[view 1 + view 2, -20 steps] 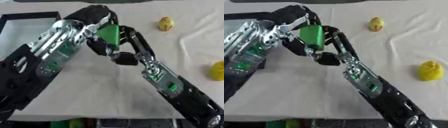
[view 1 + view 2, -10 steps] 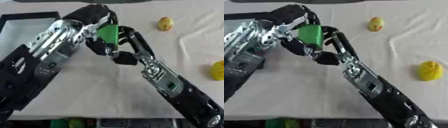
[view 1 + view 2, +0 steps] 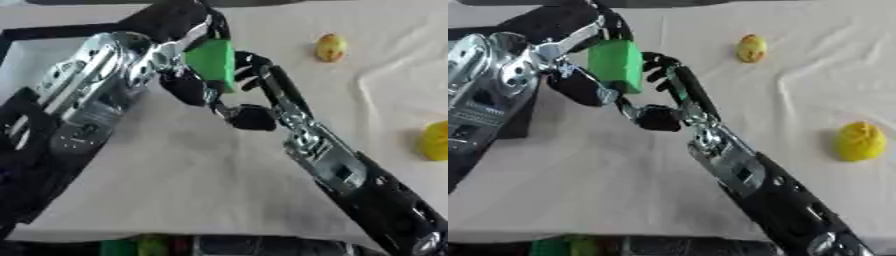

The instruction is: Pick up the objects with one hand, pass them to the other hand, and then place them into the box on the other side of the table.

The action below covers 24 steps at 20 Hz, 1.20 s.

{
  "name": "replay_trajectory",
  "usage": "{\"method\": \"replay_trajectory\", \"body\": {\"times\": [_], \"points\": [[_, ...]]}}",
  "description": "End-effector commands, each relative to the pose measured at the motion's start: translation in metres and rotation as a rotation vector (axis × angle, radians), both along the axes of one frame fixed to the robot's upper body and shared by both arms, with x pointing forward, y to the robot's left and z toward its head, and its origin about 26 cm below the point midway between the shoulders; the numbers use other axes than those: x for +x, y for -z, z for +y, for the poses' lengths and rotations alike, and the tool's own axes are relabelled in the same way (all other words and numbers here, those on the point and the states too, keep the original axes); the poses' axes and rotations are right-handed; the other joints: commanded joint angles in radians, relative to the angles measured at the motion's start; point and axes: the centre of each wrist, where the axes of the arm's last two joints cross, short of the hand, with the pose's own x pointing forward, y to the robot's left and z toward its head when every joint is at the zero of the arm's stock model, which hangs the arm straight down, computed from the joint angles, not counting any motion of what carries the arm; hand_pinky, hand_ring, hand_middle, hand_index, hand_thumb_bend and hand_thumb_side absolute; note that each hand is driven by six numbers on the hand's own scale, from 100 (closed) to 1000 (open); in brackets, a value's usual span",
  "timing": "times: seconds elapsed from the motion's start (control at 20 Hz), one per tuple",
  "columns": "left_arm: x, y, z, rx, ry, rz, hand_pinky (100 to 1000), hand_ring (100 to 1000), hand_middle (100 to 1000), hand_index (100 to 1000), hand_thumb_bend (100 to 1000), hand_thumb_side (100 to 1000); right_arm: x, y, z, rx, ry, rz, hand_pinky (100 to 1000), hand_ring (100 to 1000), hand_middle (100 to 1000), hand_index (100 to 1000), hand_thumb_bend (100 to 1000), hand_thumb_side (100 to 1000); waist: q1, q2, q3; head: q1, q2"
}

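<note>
A green block (image 3: 616, 65) is held above the tabletop (image 3: 175, 190), left of centre and toward the far side, between the two hands. The left hand (image 3: 188, 82) is seen coming in from the left, its black fingers curled round the near left side of the block, so that it is clamped on it. The right hand (image 3: 662, 70) is brought up from the lower right, and its fingers are seen bent beside the right face of the block; the hand is opening, leaving the block to the left hand. The block is held upright, its broad green face turned toward the camera, clear of the cloth beneath it. A white, creased cloth (image 3: 798, 90) is spread over the tabletop. A black-rimmed box (image 3: 52, 32) is partly seen at the far left, mostly hidden behind the left arm. A small yellow and red fruit-like object (image 3: 330, 47) lies at the far right of the cloth, well apart from the hands. A larger yellow object (image 3: 859, 141) lies nearer, at the right edge, also well apart from them. Green and black shapes are seen along the near edge, but what they are cannot be told.
</note>
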Motion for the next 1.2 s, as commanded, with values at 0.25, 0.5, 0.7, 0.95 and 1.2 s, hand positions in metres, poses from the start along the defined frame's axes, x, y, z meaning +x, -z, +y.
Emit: {"method": "replay_trajectory", "body": {"times": [0.25, 0.5, 0.7, 0.95, 1.2], "points": [[0.001, -0.009, 0.014, -0.035, -0.107, 0.013, 648, 521, 275, 451, 126, 100, 0.001, -0.005, -0.005, -0.026, -0.027, -0.045, 675, 720, 663, 882, 473, 143, 0.002, -0.017, -0.005, 0.007, -0.006], [-0.004, -0.023, 0.037, -0.137, -0.166, -0.086, 620, 502, 265, 443, 100, 100, 0.002, -0.002, -0.006, -0.024, -0.019, -0.034, 668, 703, 659, 880, 467, 134, 0.004, -0.017, -0.005, 0.008, -0.005], [-0.002, -0.031, 0.058, -0.217, -0.242, -0.116, 609, 495, 261, 439, 100, 100, 0.002, -0.003, -0.006, -0.005, -0.017, -0.029, 655, 687, 655, 870, 451, 125, 0.004, -0.018, -0.005, 0.016, -0.006], [0.007, -0.033, 0.084, -0.282, -0.361, -0.143, 599, 491, 258, 436, 100, 105, -0.001, -0.007, -0.007, 0.044, -0.036, -0.023, 655, 682, 657, 860, 339, 130, 0.001, -0.018, -0.006, 0.045, -0.011], [0.029, -0.024, 0.114, -0.297, -0.502, -0.125, 609, 499, 267, 447, 100, 105, -0.003, -0.011, -0.008, 0.083, -0.048, -0.02, 656, 684, 657, 842, 175, 214, 0.0, -0.017, -0.01, 0.088, -0.018]]}}
